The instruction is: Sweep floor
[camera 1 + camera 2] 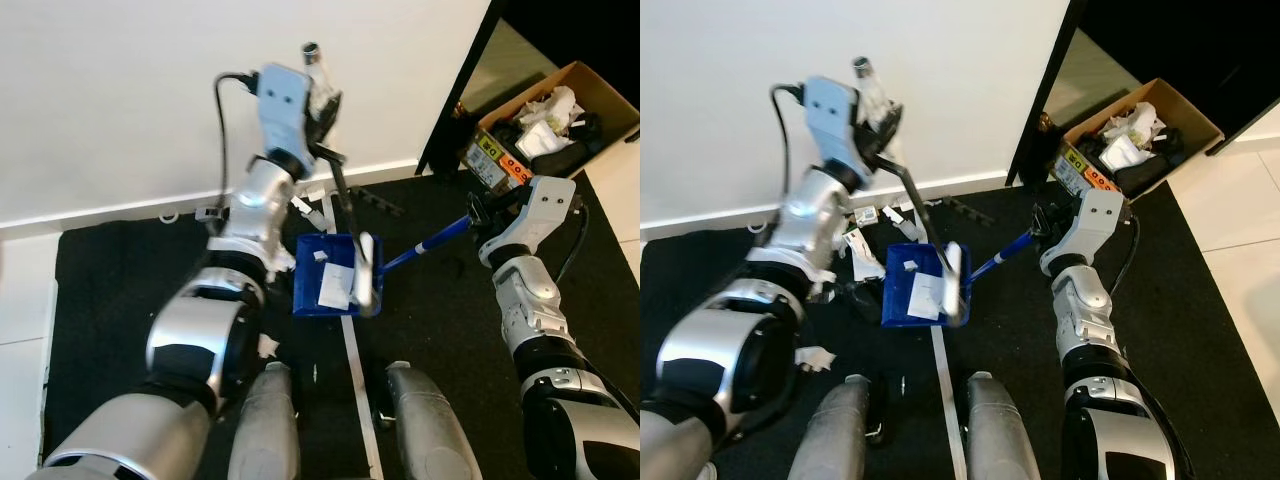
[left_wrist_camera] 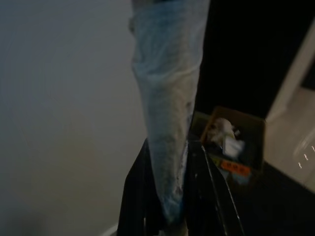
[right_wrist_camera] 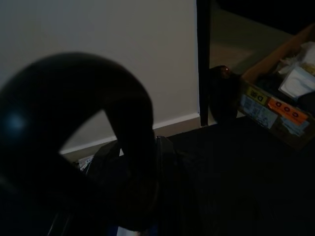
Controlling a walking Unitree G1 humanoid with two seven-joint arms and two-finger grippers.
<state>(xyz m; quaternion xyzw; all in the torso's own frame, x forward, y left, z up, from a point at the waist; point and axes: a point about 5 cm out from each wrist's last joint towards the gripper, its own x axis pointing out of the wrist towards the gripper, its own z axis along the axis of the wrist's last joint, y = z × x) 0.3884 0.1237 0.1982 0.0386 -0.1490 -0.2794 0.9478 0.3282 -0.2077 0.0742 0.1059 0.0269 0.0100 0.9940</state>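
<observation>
1. Collection step: blue dustpan (image 1: 330, 280) on the black mat, paper scraps (image 1: 334, 284) inside.
2. Left gripper (image 1: 322, 118), above the dustpan, clenched on the brush's handle (image 1: 343, 190).
3. Right gripper (image 1: 484, 218), right of the dustpan, grasping the dustpan's handle.
4. Judged next: sweep the scraps (image 1: 862, 252) left of the dustpan.

A white wall (image 1: 120, 100) with a pale baseboard (image 1: 130, 212) meets a black mat (image 1: 110, 280). Right of the wall stands a dark door frame (image 1: 462, 90), with pale tiles (image 1: 1240, 250) beyond, seemingly glossy.

Head stereo pair looking down at floor, wrist cameras close-up, all sharing cardboard box (image 1: 560, 120)
</observation>
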